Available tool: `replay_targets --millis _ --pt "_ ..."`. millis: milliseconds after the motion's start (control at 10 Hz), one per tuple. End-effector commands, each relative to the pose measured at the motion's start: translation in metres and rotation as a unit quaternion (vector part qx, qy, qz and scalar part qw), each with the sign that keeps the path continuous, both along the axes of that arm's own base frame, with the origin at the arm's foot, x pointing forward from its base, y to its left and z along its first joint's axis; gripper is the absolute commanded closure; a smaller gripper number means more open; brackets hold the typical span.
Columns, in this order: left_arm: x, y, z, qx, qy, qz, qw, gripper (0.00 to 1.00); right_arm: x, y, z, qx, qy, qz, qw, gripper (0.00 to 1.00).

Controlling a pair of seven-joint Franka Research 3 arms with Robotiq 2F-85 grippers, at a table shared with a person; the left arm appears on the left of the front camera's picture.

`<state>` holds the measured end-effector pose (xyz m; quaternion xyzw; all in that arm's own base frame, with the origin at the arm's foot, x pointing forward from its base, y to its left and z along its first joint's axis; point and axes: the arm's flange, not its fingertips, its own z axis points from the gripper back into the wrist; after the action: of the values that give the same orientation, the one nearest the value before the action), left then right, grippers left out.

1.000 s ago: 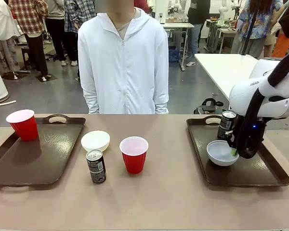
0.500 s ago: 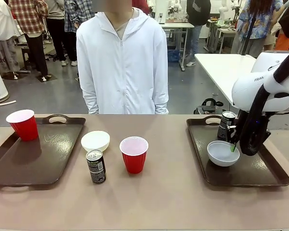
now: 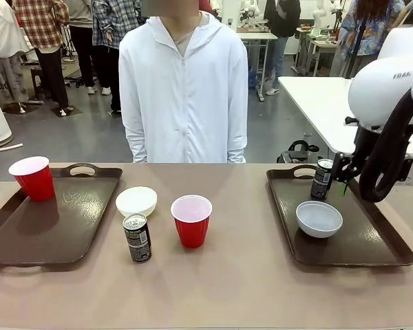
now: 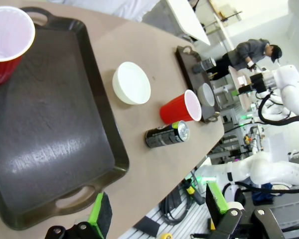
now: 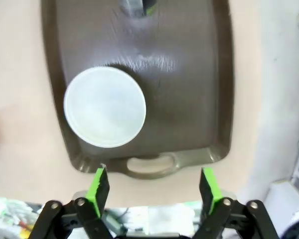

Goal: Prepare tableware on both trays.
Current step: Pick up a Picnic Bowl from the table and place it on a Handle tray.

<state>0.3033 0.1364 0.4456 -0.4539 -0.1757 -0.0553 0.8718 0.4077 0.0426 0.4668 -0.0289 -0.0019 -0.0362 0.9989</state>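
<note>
The right end effector (image 5: 153, 180) has lifted clear of the grey bowl (image 3: 319, 218), fingers spread and empty. The bowl now sits on the right tray (image 3: 372, 242); the red cup (image 3: 191, 221) probably follows.

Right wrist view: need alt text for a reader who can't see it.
Looking straight down, the right tool hangs open and empty above the handle end of a dark brown tray. A pale grey bowl sits on the tray left of centre, and a drink can is cut off by the picture's top edge. Tan table surrounds the tray.
</note>
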Motion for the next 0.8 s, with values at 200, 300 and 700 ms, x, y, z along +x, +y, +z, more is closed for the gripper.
replay_targets --millis 200,300,700 --pt "-0.001 0.0005 0.0004 -0.006 -0.004 -0.001 1.0 0.0 0.0022 -0.0008 -0.0158 0.002 -0.006 -0.016 1.0 0.07" --pt "-0.001 0.0005 0.0004 -0.006 -0.004 -0.001 1.0 0.0 0.0022 -0.0008 -0.0158 0.002 -0.006 -0.016 1.0 0.07" --pt "-0.001 0.0005 0.0004 -0.006 -0.004 -0.001 1.0 0.0 0.0022 -0.0008 -0.0158 0.002 -0.006 -0.016 1.0 0.07"
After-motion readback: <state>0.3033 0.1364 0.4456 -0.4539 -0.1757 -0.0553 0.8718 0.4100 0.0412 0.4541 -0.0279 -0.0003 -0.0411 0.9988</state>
